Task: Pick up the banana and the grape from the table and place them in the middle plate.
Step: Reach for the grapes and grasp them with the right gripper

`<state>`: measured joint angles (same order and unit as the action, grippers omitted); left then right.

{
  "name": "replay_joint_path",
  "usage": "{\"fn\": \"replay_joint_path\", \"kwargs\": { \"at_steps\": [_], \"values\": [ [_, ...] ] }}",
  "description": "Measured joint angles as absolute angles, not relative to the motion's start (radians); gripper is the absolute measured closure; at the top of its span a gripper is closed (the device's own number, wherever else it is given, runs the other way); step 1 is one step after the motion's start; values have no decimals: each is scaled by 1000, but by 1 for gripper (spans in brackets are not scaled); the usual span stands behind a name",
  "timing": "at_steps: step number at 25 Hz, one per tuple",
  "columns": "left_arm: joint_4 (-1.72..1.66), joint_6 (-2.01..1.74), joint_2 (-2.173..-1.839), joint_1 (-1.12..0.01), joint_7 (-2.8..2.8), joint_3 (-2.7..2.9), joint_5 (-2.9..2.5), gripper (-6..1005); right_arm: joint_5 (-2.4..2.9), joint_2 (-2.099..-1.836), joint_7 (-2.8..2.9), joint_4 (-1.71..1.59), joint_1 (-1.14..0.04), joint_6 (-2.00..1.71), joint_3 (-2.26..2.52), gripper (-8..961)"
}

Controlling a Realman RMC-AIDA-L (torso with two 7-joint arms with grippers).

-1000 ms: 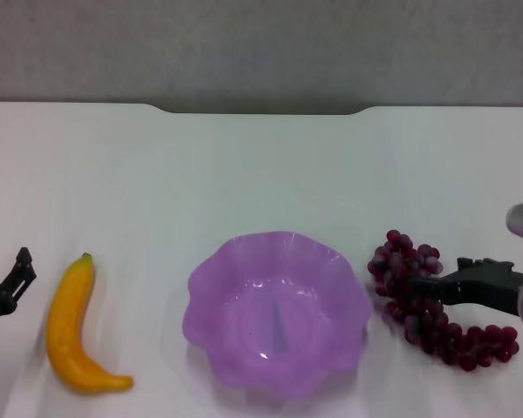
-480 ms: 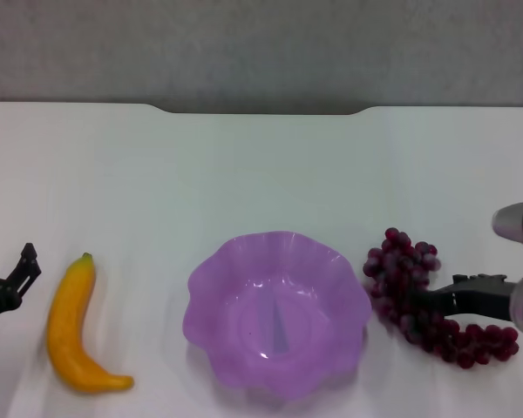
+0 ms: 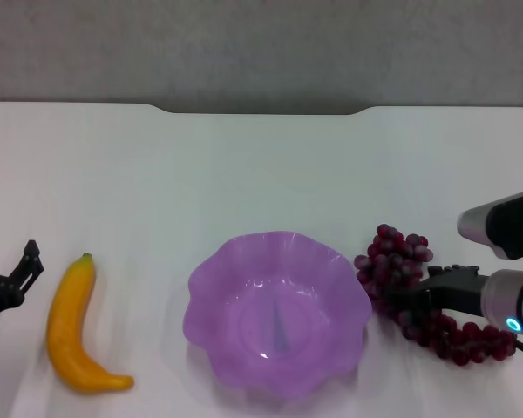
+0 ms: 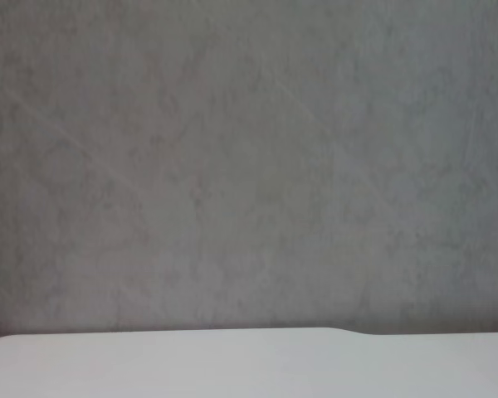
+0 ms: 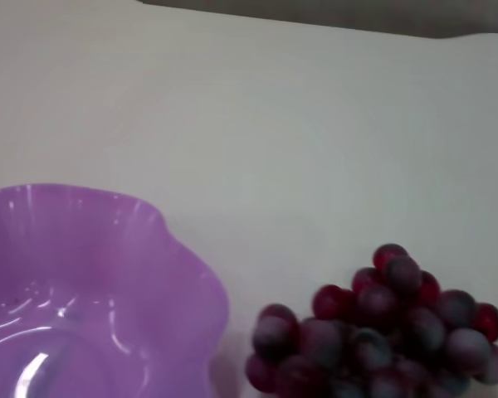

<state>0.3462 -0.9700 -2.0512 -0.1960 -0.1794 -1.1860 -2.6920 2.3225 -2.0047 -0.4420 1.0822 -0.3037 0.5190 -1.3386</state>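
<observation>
The orange-yellow banana (image 3: 70, 331) lies on the white table (image 3: 261, 174) at the near left. The purple scalloped middle plate (image 3: 209, 270) stands at the near centre and holds nothing. The dark red grape bunch (image 3: 392, 257) lies just right of the plate's rim. My right gripper (image 3: 403, 300) reaches in from the right and is shut on the bunch's middle. In the right wrist view the grape bunch (image 5: 373, 332) shows close beside the plate (image 5: 83, 249). My left gripper (image 3: 17, 277) is at the left edge, just left of the banana and apart from it.
The table's far edge has a notch (image 3: 261, 111) with a grey wall behind it. The left wrist view shows only that wall and a strip of the table (image 4: 149, 365). White tabletop stretches behind the plate.
My right gripper has moved left with the grape bunch, bringing it nearer the plate's rim. The left gripper has shifted slightly toward the banana. The banana and plate have not moved.
</observation>
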Motion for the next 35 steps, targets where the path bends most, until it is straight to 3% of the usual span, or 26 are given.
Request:
{"fn": "replay_joint_path", "kwargs": {
  "at_steps": [27, 32, 35],
  "values": [
    [347, -971, -2053, -199, -179, -1186, -2693, 125, 2329, -2007, -467, 931, -361, 407, -1276, 101],
    [342, -971, -2053, -199, -179, -1187, -2693, 126, 2329, -2007, -468, 924, -363, 350, -1223, 324],
    [340, -971, -2052, -199, -179, -1187, -2693, 126, 2331, -2008, -468, 923, -362, 321, -1190, 373]
  ]
}}
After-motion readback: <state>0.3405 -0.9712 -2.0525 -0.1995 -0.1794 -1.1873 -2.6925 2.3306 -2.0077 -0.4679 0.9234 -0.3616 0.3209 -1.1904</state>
